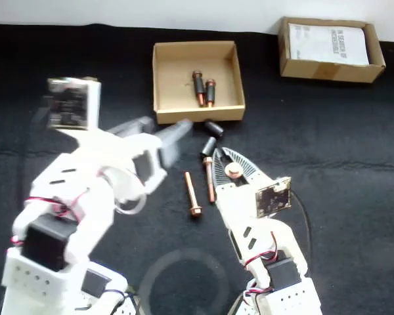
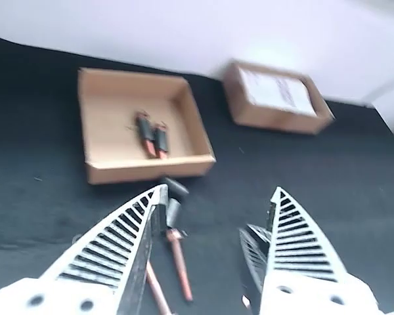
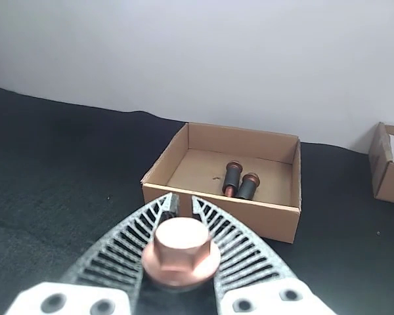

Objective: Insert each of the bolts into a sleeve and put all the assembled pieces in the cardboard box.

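The open cardboard box [image 1: 177, 72] [image 2: 111, 111] [image 3: 203, 164] holds two bolts with sleeves on them [image 1: 203, 87] [image 2: 151, 134] [image 3: 240, 180]. In front of the box lie two loose black sleeves [image 1: 214, 127] [image 1: 209, 146] [image 2: 177, 188] and two bare copper bolts [image 1: 192, 193] [image 1: 210, 178] [image 2: 178, 262]. My right gripper [image 1: 220, 153] [image 3: 184, 200] is shut on a copper bolt [image 1: 234, 170] [image 3: 180, 252], beside the nearer sleeve, with the bolt's head facing the wrist camera. My left gripper [image 1: 172, 123] [image 2: 220, 193] hangs open above the table just short of the box, to the left of the sleeves.
A second cardboard box [image 1: 331, 49] [image 2: 276, 98] with a printed sheet in it stands at the back right. The black cloth [image 1: 341, 164] covers the table, with free room to the right and far left. A white wall runs behind.
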{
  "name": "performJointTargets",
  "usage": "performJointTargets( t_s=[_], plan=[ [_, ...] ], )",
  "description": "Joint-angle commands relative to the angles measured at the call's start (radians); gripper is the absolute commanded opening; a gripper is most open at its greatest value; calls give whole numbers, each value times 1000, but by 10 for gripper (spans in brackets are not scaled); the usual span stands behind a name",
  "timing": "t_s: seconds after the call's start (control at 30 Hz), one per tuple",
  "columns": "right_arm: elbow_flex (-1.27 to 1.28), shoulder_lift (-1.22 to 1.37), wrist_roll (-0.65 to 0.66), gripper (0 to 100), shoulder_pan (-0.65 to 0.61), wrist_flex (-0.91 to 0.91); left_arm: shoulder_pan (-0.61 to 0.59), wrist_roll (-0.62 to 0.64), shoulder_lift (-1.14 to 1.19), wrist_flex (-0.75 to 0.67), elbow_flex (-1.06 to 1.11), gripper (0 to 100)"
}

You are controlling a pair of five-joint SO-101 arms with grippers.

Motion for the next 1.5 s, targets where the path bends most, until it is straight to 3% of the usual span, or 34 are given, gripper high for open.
performJointTargets(
  t_s=[0.0,0.13,0.3,0.63,0.9,1.27,1.47],
  plan=[
    [48,-18,-69,6,62,1,-131,-11,-13,3,-58,245],
    [-2,-16,-74,6,68,1,-203,-109,-30,3,-36,218],
    [-50,-13,-74,6,70,2,-229,-190,-97,-3,67,0],
    [-344,386,-78,6,70,-4,-262,-206,-243,-17,331,9],
    [-638,719,-80,6,68,-5,-406,-206,-407,-224,618,9],
    [-1044,1191,-80,6,68,-1,-504,-206,-750,-229,944,9],
    [-1274,1446,-80,6,68,-1,-539,-201,-765,-233,1038,9]
  ],
)
